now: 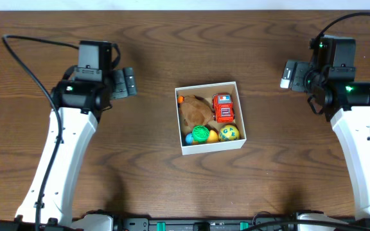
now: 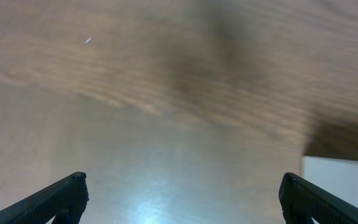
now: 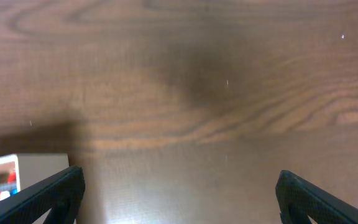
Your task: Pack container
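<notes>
The container (image 1: 214, 145) sits in the middle of the desk (image 1: 172, 192), roughly halfway between the two arms, and every toy I can see lies inside it. A brown plush (image 1: 194, 111) takes the left half and a red toy car (image 1: 223, 107) lies beside it. A green ball (image 1: 200, 133) and a yellow ball (image 1: 229, 133) sit along the near wall, with a small blue piece (image 1: 189, 138) in the corner and an orange bit (image 1: 180, 99) at the far left corner.

The left gripper (image 1: 126, 82) hangs well apart from the box on its left, fingers spread wide with nothing between them. The right gripper (image 1: 290, 74) hangs well off to the right, also spread wide and empty. Each wrist view shows bare wood under the fingers and only a white corner of the box at the edge.

To my eye the packing is at or near its end. If anything is left, the next move calls for finding a toy outside these views, or simply parking the arms.

Nothing stands between either gripper and the box. The black cables (image 1: 24, 58) trail behind the arms, clear of the work.
</notes>
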Controlling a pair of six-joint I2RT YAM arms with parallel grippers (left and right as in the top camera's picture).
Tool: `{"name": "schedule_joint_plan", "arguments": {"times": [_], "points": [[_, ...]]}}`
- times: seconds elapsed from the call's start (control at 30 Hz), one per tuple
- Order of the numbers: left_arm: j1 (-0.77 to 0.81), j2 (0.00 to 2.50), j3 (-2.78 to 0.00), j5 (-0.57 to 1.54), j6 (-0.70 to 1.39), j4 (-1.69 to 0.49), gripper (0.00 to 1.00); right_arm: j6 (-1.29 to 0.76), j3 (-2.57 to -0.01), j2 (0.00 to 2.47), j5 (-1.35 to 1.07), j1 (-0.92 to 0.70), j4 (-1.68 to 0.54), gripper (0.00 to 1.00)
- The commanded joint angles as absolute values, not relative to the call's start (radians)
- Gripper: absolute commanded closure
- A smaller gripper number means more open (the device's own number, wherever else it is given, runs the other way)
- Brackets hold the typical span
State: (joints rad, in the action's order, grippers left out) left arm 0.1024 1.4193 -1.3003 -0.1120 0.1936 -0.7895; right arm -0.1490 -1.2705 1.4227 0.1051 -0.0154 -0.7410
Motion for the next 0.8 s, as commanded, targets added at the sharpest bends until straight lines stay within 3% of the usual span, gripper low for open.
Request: {"name": "schedule_joint_plan", "arguments": {"times": [0.0, 0.27, 0.57, 0.77], "points": [[0.060, 1.370, -1.302, -0.117, 0.178, -0.806, 0.02, -0.159, -1.281, 1.368, 0.120, -0.020, -0.780, 0.01], [0.049, 1.071, -1.132, -0.117, 0.178, -0.756, 0.02, -0.220, -1.184, 1.090, 0.195, -0.054, -0.784, 0.01], [0.049, 0.537, -0.773, -0.117, 0.256, -0.716, 0.02, -0.277, -0.850, 0.668, 0.287, -0.150, -0.786, 0.01], [0.049, 0.323, -0.694, -0.116, 0.295, -0.763, 0.02, -0.329, -0.723, 0.486, 0.314, -0.173, -0.853, 0.01]]}}
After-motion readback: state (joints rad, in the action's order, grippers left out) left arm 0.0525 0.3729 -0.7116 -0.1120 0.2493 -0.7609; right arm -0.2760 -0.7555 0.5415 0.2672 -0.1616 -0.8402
